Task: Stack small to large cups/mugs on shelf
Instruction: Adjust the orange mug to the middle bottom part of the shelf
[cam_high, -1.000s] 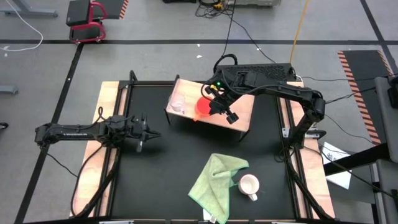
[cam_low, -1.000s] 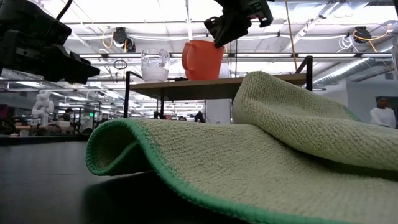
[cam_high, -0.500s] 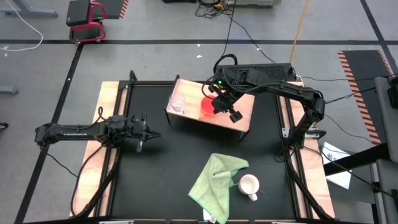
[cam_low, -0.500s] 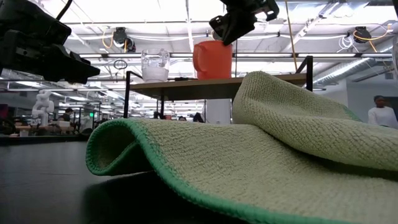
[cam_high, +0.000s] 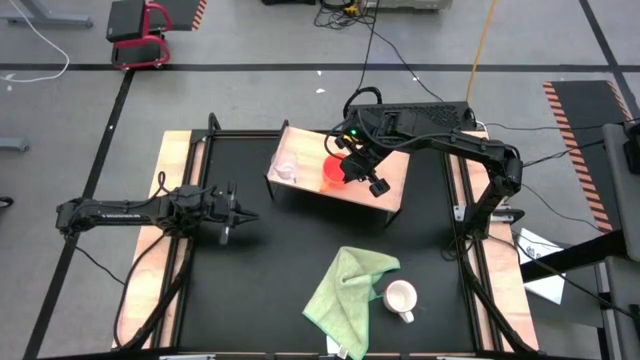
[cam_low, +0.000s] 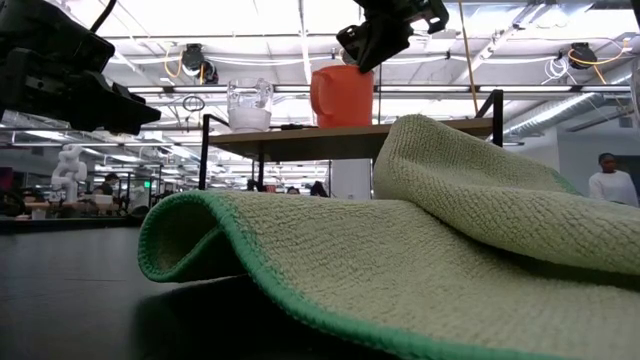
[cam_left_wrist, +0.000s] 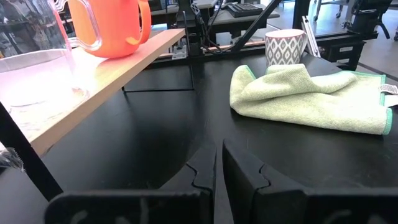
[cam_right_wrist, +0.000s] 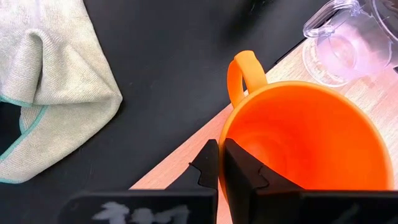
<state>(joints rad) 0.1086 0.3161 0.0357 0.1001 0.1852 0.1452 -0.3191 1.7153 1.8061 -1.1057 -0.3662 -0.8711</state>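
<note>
The orange mug stands upright on the light-wood shelf at the table's far side, its base on the board. My right gripper is shut on it from above. The clear glass cup stands to the mug's left on the same shelf. The white mug sits on the black table near the front edge, beside the light green cloth. My left gripper waits shut at the table's left, low and touching nothing. My right gripper pinches the orange mug's rim on the side near its handle, one finger inside the mug and one outside. The fingers slant down from above, coming from the far right. The mug stands upright with its base on the shelf.
The green cloth lies bunched in folds at the front centre, close to the white mug. Bare shelf board shows to the right of the orange mug. Black tabletop lies between my left gripper and the cloth.
A second ago the orange mug hung tilted in my right gripper just over the shelf. It has swung upright, shifted a little toward the table's right, and come to stand on the board. Over the last half second nothing has moved.
</note>
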